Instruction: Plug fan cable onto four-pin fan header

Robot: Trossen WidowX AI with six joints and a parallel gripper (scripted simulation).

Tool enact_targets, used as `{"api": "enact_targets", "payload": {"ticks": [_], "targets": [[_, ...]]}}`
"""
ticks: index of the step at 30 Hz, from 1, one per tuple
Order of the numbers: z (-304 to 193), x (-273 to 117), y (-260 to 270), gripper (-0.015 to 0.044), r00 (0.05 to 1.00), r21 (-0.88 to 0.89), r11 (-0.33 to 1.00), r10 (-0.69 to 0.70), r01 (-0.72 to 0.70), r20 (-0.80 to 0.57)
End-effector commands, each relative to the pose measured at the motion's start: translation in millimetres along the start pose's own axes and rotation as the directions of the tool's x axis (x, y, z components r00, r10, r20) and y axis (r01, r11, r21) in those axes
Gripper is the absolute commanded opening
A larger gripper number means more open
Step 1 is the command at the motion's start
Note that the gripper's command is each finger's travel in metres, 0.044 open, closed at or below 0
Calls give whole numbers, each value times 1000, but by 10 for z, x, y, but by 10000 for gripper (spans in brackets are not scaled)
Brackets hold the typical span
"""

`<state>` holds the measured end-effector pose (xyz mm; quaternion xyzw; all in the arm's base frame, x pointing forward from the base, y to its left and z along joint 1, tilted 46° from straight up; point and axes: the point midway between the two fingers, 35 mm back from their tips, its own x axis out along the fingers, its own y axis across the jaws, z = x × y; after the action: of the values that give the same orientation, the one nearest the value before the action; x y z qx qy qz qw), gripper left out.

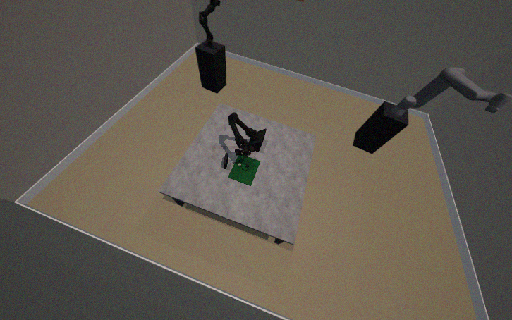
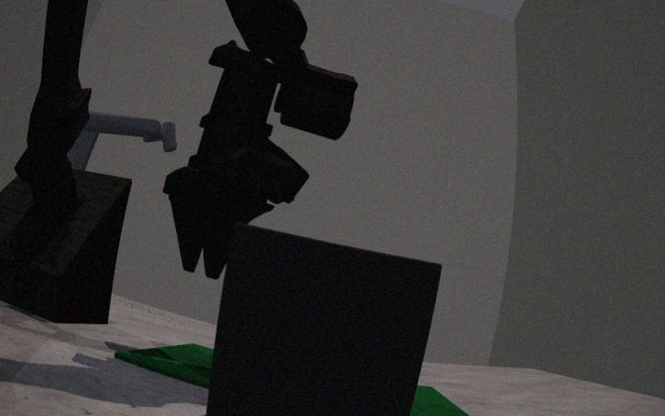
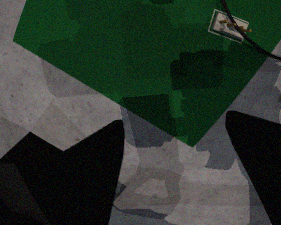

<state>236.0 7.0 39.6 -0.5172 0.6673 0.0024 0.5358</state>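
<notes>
The green board [image 1: 243, 177] [image 2: 438, 405] [image 3: 90, 34] lies flat on the table. A pale header with gold pins [image 3: 221, 25] shows near its edge in the wrist view, and the fan's black cable [image 3: 258, 47] passes over it. The fan [image 1: 225, 161] [image 2: 324, 330] stands upright beside the board and hides part of it in the exterior view. A small dark shape [image 1: 247, 166] on the board is probably the plug; the plug is outside the wrist view. My gripper [image 1: 243, 154] [image 2: 201, 274] [image 3: 175, 123] is open and empty, well above the board's corner, touching nothing.
My arm's base is by a dark slanted block [image 1: 259, 139] [image 2: 87, 247] behind the board on the table [image 1: 266, 206]. Two other arms stand far off on black pedestals [image 1: 211, 67] [image 1: 381, 127], beyond the table. Shadows of my arm fall across the board's corner.
</notes>
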Motion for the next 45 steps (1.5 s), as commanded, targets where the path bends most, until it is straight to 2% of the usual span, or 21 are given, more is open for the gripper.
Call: {"api": "enact_targets", "payload": {"ticks": [1,3,9,14,17,24,45], "targets": [[216,-156,-27,389,1000,5,1000,-5,5,10],[395,-296,-28,440,1000,3,1000,-9,9,12],[883,-704,76,440,1000,-1,1000,-27,28,15],[933,-748,97,440,999,-1,1000,-30,30,15],[960,-586,87,440,999,-1,1000,-29,29,17],[946,230,58,440,999,0,999,-34,34,14],[953,442,49,440,999,-1,999,-34,34,14]]}}
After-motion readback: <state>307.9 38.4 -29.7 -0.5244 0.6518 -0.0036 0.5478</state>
